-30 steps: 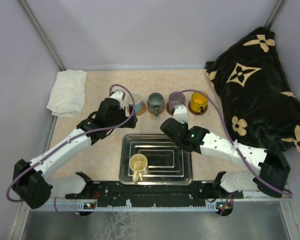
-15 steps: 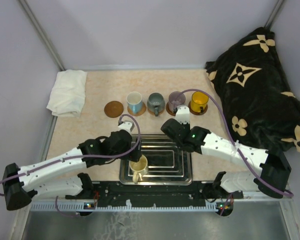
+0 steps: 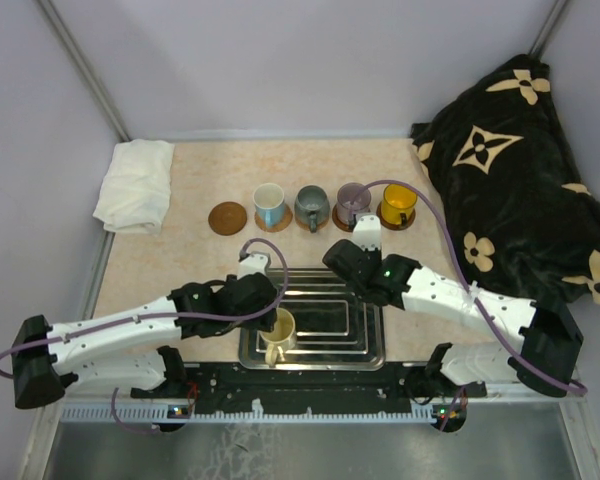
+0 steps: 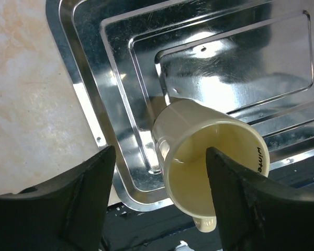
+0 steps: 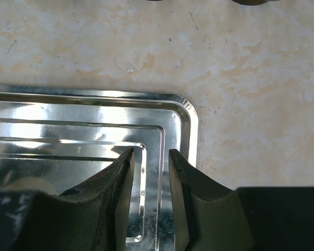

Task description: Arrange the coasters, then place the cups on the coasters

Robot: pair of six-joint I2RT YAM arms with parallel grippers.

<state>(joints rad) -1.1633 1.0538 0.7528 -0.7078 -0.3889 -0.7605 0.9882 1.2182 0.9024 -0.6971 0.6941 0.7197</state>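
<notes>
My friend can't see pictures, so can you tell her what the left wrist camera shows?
A small cream-yellow mug stands near a corner of a shiny rectangular steel tray. The left gripper's two black fingers are open at its rim, one outside the mug and one over its mouth. Pale beige marbled tabletop shows at the left.

Both arms, the left arm [image 3: 110, 330] and the right arm [image 3: 445, 293], wear white shells broken by black joints. A purple cable [image 3: 432, 218] loops back from behind each set of fingers. The left fingers [image 4: 86, 196] and right fingers [image 5: 193, 209] are matte black wedges; behind the right pair glows a small green light [image 3: 385, 269].
</notes>
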